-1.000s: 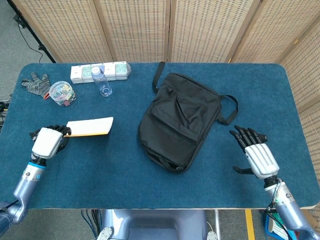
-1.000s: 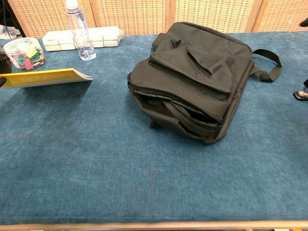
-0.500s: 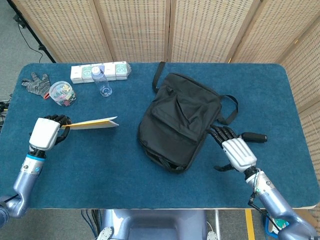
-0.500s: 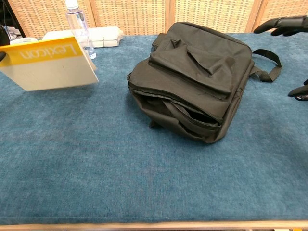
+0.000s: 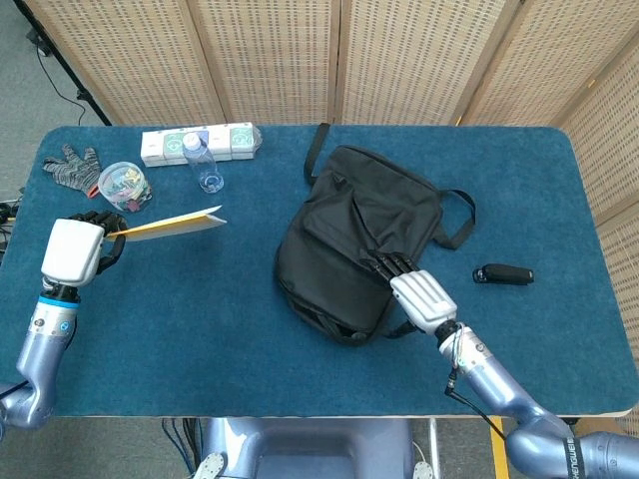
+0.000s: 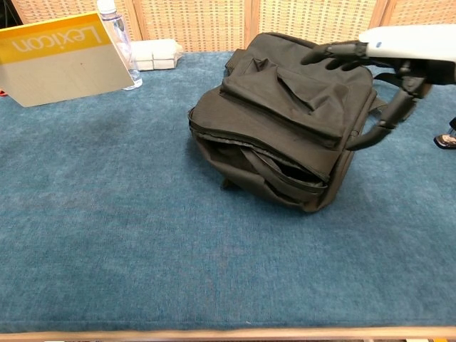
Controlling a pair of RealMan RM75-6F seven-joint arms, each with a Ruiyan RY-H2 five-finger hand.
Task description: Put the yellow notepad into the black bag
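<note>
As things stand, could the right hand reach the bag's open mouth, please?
Probably yes: the right hand is over the black bag, fingers spread and empty, and nothing lies between it and the gaping front opening.

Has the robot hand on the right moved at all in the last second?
Yes. The right robot hand has moved left from the open table onto the black bag, away from the small black object.

Bag (image 5: 359,242) at the middle of the table (image 5: 200,329), mouth toward the front edge. Bottle (image 5: 203,163) and box (image 5: 196,142) near the back left corner, box behind bottle. Jar (image 5: 124,186) and glove (image 5: 70,167) by the left edge. Black object (image 5: 503,274) right of the bag.
</note>
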